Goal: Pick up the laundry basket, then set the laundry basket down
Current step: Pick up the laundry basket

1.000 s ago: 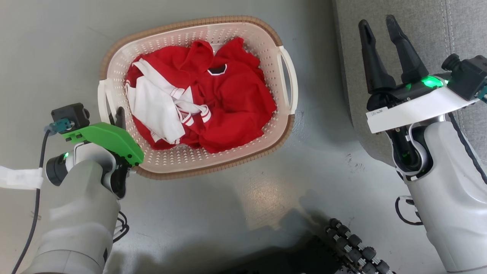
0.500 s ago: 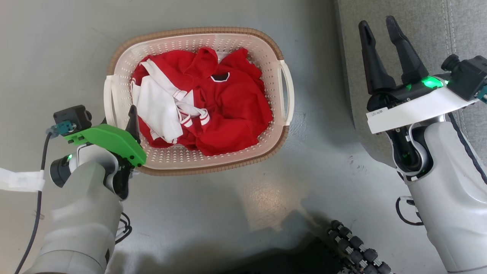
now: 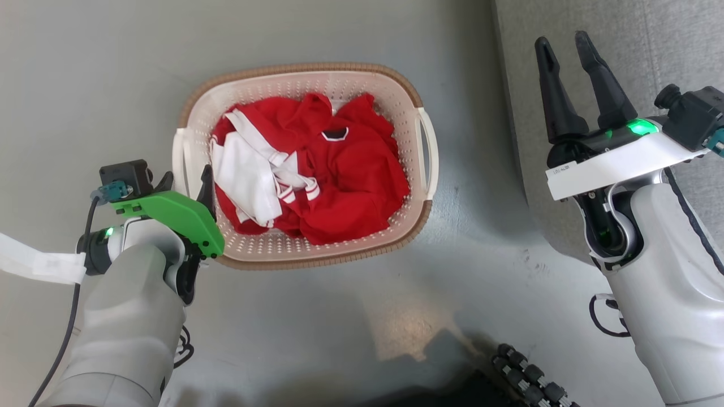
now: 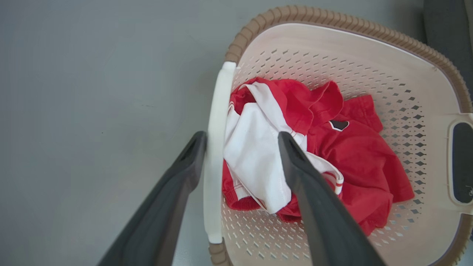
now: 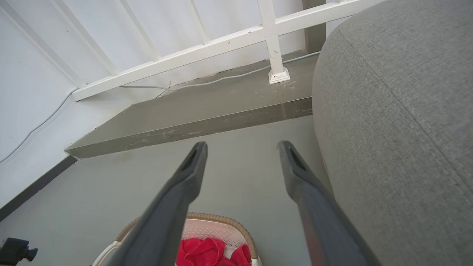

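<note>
From the head, the laundry basket [image 3: 271, 249] sits on the floor [image 3: 85, 85], our left gripper [image 3: 186, 176] at its handle [image 3: 179, 148]. From the left wrist, its fingers [image 4: 177, 177] stand apart around that handle, not squeezing; we think that is where to lift. From the right wrist, our right gripper [image 5: 242, 146] is spread, empty, out of the way.

I see 2 long, tapering, dark grey fingers [image 3: 602, 85] on my left gripper [image 4: 242, 136] and on my right gripper [image 3: 562, 39]. At the lower left of the head view, a bright green cover [image 3: 169, 212] caps the wrist. A black camera block [image 3: 124, 176] and a teal plug [image 3: 110, 191] sit beside it. A black cable [image 3: 73, 299] runs down past a white tape tag [image 3: 39, 263]. At the right, the wrist cover [image 3: 616, 158] is white, with a small label [image 3: 560, 169] too small to read and a green light [image 3: 640, 125]. My forearms [image 3: 673, 316] are pale grey.
</note>
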You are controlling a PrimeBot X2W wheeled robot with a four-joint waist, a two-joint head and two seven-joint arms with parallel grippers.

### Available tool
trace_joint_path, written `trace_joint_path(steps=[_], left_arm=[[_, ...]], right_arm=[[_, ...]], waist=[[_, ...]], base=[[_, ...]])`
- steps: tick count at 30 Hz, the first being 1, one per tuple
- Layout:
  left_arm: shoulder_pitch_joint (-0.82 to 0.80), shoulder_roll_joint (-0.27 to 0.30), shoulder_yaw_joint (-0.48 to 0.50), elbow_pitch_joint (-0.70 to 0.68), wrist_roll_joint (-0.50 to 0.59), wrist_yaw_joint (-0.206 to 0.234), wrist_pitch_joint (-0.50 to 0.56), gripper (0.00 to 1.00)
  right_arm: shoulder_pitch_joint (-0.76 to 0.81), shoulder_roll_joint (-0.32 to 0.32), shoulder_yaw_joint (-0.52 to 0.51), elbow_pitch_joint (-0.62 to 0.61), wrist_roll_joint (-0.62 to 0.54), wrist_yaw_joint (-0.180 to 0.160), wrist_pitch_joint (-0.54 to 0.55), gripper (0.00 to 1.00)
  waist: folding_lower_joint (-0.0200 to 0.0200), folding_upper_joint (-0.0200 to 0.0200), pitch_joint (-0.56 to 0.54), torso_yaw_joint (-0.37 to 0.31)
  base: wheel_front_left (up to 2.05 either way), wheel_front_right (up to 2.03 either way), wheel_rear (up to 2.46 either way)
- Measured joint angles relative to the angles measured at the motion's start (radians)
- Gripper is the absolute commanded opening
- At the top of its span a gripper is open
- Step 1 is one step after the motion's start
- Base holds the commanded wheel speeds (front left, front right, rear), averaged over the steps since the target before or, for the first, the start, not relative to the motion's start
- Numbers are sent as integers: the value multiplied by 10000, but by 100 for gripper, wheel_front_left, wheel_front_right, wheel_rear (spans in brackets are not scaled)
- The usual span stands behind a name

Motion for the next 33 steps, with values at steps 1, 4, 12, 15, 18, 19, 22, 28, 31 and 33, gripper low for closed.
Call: trace_joint_path(steps=[1,4,12,15,18,19,22,28,31,33], left_arm=[[0,0,-4,-12,33,0,0,100],[2,-2,-23,-79,71,0,0,100],[39,13,167,-1185,451,84,-2,100],[200,12,282,-1720,600,96,-4,100],[483,13,357,-2182,713,117,-2,100],[570,12,389,-2355,754,121,-2,100],[783,10,535,-2876,995,174,-4,100],[1322,6,803,-3916,1321,203,-19,100],[1659,8,974,-4364,1386,203,-29,100],[1901,6,1041,-4654,1538,203,-29,100]], right_arm=[[4,0,-6,19,-2,0,0,100],[23,0,-56,98,-6,0,0,100],[284,-23,-173,297,-63,0,0,100],[398,-58,-226,322,-113,0,0,100],[508,-86,-301,382,-178,0,0,100],[551,-104,-320,385,-203,0,0,100],[700,-153,-418,428,-253,0,0,100],[935,-224,-533,485,-500,0,0,100],[1104,-228,-602,529,-581,0,0,100],[1235,-228,-633,552,-650,0,0,100]], waist=[[0,0,-76,15],[0,0,-318,65],[0,0,-1083,240],[-1,0,-1411,321],[-1,0,-1756,410],[-1,0,-1872,443],[-1,0,-2231,549],[-1,0,-2968,781],[-1,0,-3343,894],[-1,0,-3594,965]], base=[[0,0,0],[0,0,0],[0,0,0],[0,0,0],[0,0,0],[0,0,0],[0,0,0],[0,0,0],[0,0,0],[0,0,0]])
